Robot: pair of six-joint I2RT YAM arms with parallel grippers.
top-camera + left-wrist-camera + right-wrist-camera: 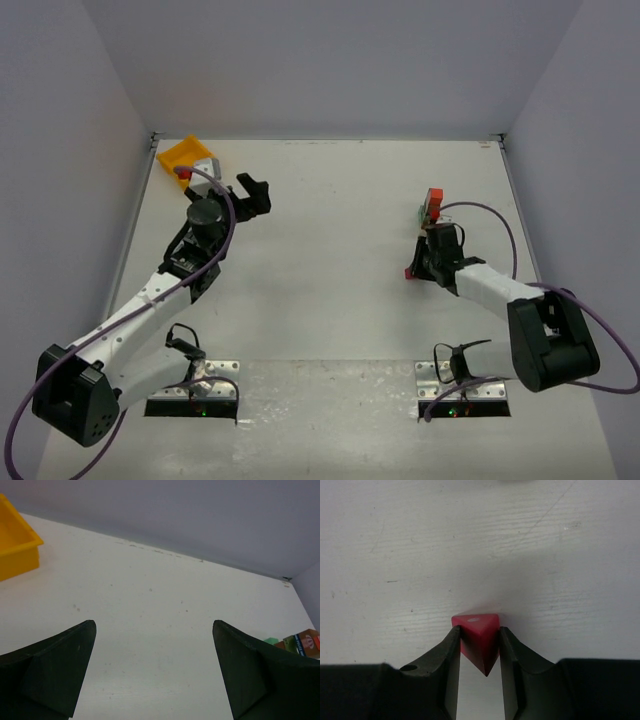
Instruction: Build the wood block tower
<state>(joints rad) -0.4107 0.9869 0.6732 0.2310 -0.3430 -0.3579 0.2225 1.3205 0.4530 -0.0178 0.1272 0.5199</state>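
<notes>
A magenta triangular block point(476, 628) rests on the white table point(480, 540), and my right gripper point(479, 636) is shut on it, one finger pressed against each sloped side. In the top view this block point(409, 272) sits at the tip of the right gripper point(415, 266), right of the table's middle. Just beyond it stands the wood block tower point(432, 204), a small cluster with orange-red and green showing. The left wrist view catches the tower point(302, 643) at its far right edge. My left gripper point(256, 194) hovers near the back left, open and holding nothing point(154, 627).
A yellow plastic bin point(185, 154) sits in the back left corner, also seen in the left wrist view point(15, 545). Grey walls close the table on three sides. A purple cable loops off each arm.
</notes>
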